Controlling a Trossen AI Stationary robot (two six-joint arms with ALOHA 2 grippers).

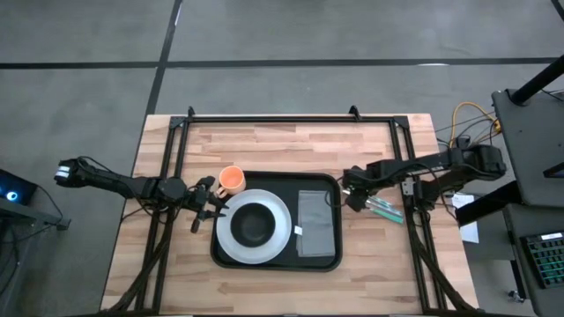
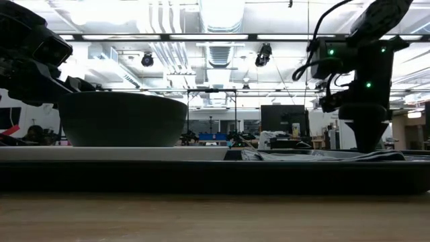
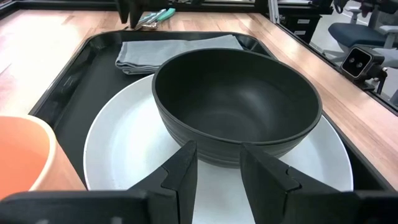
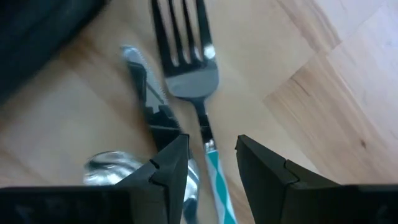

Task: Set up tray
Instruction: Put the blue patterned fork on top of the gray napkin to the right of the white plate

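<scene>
- The tray (image 1: 324,259), a big black rectangle with rounded corners and a low raised rim, lay in the middle of the wooden tabletop (image 1: 167,277). It carried a round white plate (image 1: 276,231) with a dark, matte, faintly ribbed bowl (image 1: 253,224) standing on it, and a grey folded cloth (image 1: 315,223) lying flat beside the plate.
- An orange cup (image 1: 231,180) with a smooth rim stood at the tray's far-left corner; from above I could not tell whether it was on the rim or just off it.
- The step in hand looked like the cutlery: a fork (image 4: 193,74), a serrated knife (image 4: 142,79) and a spoon (image 4: 112,168) lay together on bare wood just outside the tray's right edge, shiny metal, the fork's handle striped teal and white.
- The right gripper (image 4: 211,158) hung over them, its fingers partly spread on either side of the fork's handle and gripping nothing.
- The next move, I judged, called for lowering onto that one thin handle and closing without catching the knife pressed close beside it; flat, slick metal on wood would be awkward to lift.
- The left gripper (image 3: 217,165) waited at the tray's left edge near the cup, its fingers partly apart and empty, pointing at the bowl.
</scene>
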